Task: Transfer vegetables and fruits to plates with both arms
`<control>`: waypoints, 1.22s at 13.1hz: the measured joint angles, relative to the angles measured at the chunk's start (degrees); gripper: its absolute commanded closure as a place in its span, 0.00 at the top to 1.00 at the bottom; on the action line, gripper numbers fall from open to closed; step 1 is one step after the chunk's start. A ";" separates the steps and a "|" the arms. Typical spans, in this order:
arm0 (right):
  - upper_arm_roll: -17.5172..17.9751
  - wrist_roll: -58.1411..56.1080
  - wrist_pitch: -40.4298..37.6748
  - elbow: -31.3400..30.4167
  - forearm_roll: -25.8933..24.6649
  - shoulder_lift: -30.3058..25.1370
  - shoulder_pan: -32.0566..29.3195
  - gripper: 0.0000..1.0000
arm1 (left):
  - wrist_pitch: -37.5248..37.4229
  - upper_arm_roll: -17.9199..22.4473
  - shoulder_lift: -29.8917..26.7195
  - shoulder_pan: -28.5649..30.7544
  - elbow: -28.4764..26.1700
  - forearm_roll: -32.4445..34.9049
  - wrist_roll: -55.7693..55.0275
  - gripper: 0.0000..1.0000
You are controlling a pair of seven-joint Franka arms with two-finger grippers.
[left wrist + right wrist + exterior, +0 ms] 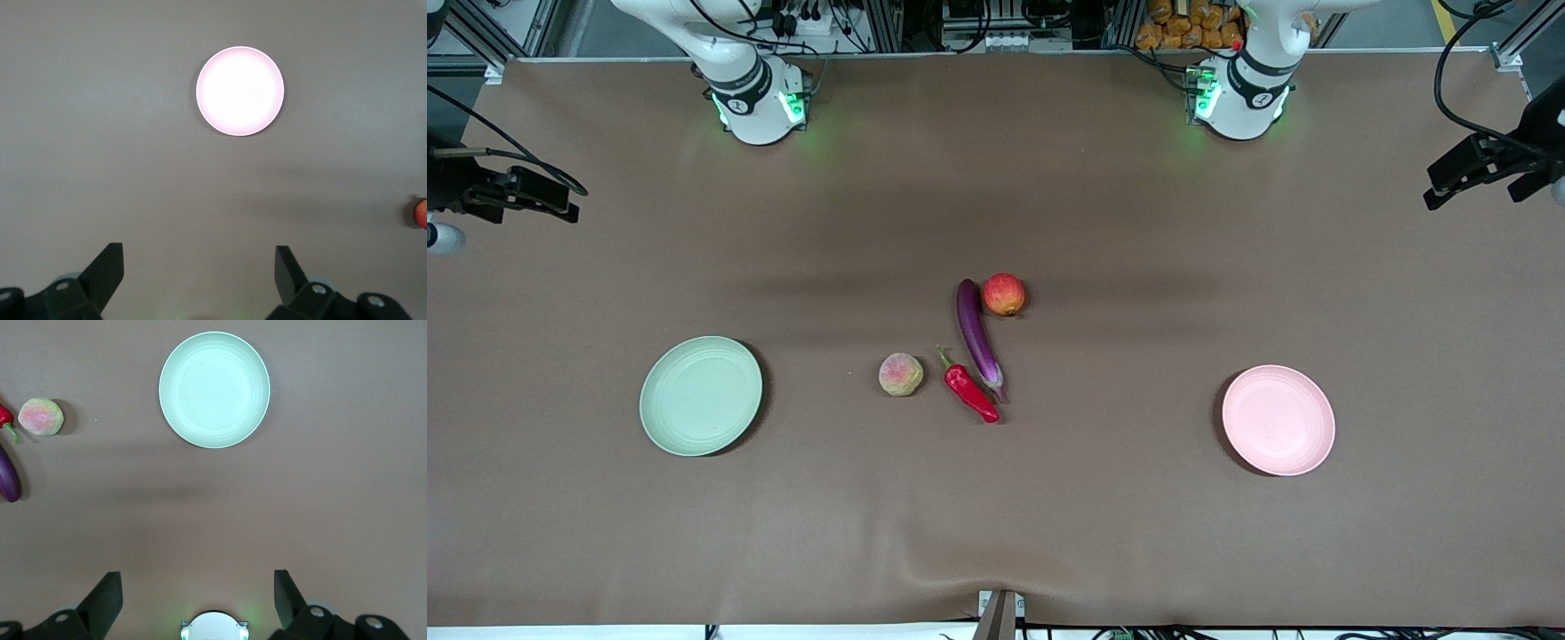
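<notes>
Both plates lie bare; the eggplant [979, 338] touches the chili [970, 392] mid-table. Left gripper [200, 270] and right gripper [198, 592] are held open, seemingly high. A grasp may nudge its neighbour.

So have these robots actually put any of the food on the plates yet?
Not yet. The green plate and the pink plate are both bare. The eggplant, chili pepper, red fruit and peach-like fruit all lie on the table between the plates. Nothing is in hand: the left gripper and right gripper are open, each high above its own end of the table. All four transfers remain.
</notes>
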 measured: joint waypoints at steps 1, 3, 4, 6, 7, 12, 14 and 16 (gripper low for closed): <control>0.01 0.00 0.00 0.00 0.03 0.00 0.00 1.00 | -0.23 0.00 0.00 0.02 0.18 0.00 0.00 1.00; 0.05 0.00 0.02 0.01 0.08 0.00 0.00 1.00 | -0.46 0.00 0.00 0.04 0.34 0.00 0.00 1.00; 0.07 0.00 0.03 0.01 0.08 0.00 0.00 1.00 | -0.46 -0.01 0.00 0.04 0.36 0.00 0.00 1.00; 0.07 0.00 0.03 0.01 0.08 0.00 0.00 1.00 | -0.47 -0.04 0.37 0.04 0.59 0.00 0.00 1.00; 0.07 0.00 0.03 0.01 0.08 0.00 0.00 1.00 | -0.47 -0.18 1.02 0.01 0.66 0.00 0.00 1.00; 0.12 0.00 0.03 0.05 0.13 0.00 0.00 1.00 | 6.94 -6.27 12.04 -5.08 0.90 -0.59 -11.15 1.00; 0.10 0.00 0.03 0.05 0.13 0.00 0.00 1.00 | 12.28 -8.03 18.27 -10.21 1.06 -0.58 -21.09 1.00; 0.08 0.00 0.03 0.04 0.13 0.00 0.00 1.00 | 18.91 -8.28 24.07 -15.91 1.90 -0.58 -30.94 1.00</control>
